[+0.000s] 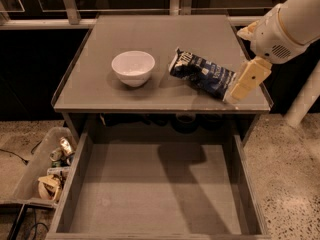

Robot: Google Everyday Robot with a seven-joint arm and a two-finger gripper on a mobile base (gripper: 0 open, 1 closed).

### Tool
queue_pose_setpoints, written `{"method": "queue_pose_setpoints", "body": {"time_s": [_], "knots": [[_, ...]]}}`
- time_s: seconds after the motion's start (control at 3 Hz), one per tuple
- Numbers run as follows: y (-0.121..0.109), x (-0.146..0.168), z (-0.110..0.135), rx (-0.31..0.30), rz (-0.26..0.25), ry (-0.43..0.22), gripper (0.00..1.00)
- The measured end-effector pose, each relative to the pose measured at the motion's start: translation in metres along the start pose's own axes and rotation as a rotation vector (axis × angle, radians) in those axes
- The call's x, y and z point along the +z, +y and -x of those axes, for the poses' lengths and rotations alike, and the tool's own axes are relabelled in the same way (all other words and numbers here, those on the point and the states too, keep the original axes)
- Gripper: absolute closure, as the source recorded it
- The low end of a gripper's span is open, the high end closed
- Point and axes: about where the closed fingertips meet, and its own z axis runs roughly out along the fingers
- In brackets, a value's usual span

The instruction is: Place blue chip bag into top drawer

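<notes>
Grey worktop carries the blue chip bag at three o'clock of the white bowl, our gripper at the bag's three o'clock end, spread fully open, so a skewed approach could shove it off, missing the top drawer.

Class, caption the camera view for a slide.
Gripper beside the chip bag on the cabinet top; drawer open below.
</notes>
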Motion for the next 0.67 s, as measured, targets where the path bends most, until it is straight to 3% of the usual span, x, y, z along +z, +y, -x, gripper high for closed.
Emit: {"method": "queue_pose_setpoints", "body": {"time_s": [0.33, 0.67], "knots": [[-0.028, 0.013, 0.002, 0.003, -0.079, -0.050, 0.00], [-0.050, 0.035, 0.004, -0.010, -0.091, -0.055, 0.00]]}}
